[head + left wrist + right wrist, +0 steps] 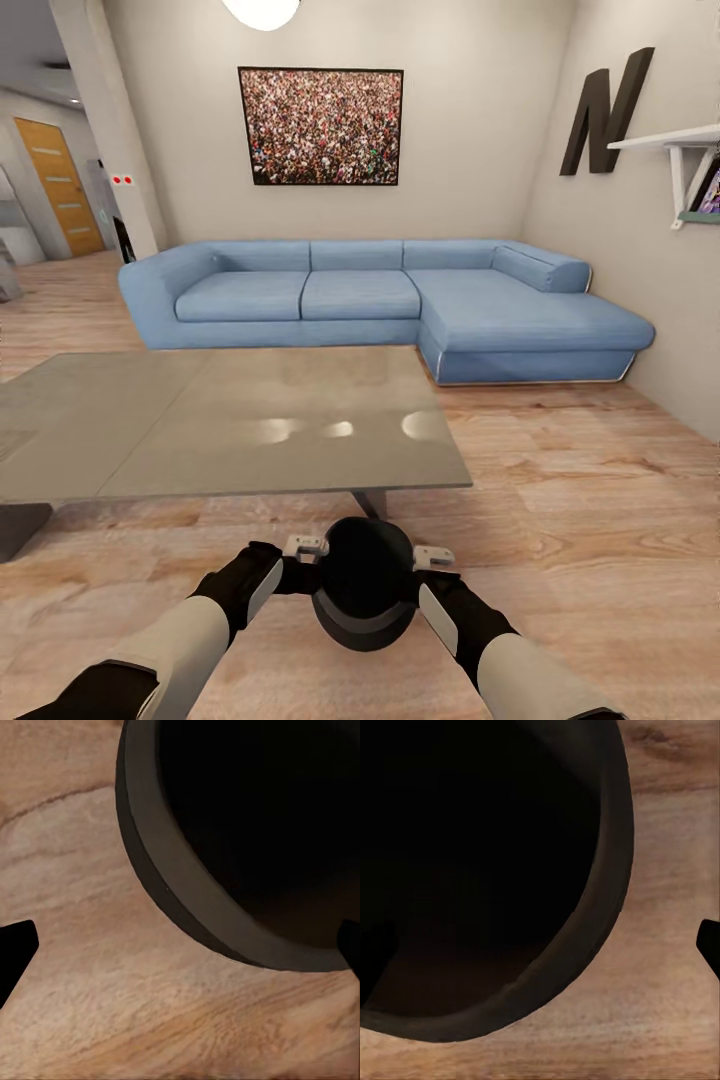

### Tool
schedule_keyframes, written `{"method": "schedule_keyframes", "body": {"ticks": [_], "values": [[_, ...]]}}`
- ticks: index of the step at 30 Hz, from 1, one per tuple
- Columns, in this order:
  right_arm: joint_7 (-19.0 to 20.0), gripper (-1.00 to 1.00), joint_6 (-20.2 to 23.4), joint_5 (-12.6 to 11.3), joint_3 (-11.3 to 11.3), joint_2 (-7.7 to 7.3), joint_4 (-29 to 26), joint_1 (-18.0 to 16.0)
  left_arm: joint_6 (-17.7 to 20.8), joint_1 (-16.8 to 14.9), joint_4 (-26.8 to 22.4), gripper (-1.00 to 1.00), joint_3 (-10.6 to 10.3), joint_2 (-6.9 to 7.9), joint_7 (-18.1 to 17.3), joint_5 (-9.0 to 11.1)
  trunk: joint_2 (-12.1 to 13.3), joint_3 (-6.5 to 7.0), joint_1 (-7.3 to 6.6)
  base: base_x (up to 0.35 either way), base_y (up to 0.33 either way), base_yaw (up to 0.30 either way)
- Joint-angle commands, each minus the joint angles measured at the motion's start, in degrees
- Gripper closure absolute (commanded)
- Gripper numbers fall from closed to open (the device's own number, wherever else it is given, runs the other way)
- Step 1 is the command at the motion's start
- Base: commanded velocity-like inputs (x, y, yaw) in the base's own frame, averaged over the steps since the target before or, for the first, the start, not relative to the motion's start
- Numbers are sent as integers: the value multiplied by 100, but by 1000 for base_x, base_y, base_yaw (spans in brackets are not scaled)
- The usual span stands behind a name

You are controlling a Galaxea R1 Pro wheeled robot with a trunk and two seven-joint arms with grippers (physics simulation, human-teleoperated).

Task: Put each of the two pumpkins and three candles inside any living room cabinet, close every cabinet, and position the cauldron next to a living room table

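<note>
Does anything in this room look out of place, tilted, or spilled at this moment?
Only the cauldron stands out: it is between the left gripper and right gripper, standing on the wooden floor just before the table. Nothing looks spilled or damaged.

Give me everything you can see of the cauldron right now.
The cauldron is a round black pot with a wide open mouth, a thick dark-grey rim band and a dark interior in which nothing can be made out. It sits upright between the left gripper and the right gripper, one at each side, on the wood floor, just short of the near edge of the table. It rests on the floor and is not lifted.
</note>
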Motion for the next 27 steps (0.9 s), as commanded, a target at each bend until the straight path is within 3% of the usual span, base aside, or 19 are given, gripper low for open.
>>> {"method": "schedule_keyframes", "body": {"ticks": [1, 6, 27], "values": [[-53, -100, 23, -60, 30, 0, -9, -2, 29, -1, -10, -100, -30, 3, -4, 19, -2, -5, -3, -172, 0, 0], [-53, -100, 26, -59, 30, 0, -9, -2, 29, -1, -13, -100, -30, -1, -2, 24, -2, -5, -3, -72, 0, 0], [-53, -100, 10, -53, 30, 0, -11, -2, 109, -1, 23, -100, -22, 2, 40, 28, 26, 460, -57, -4, 0, 0]]}}
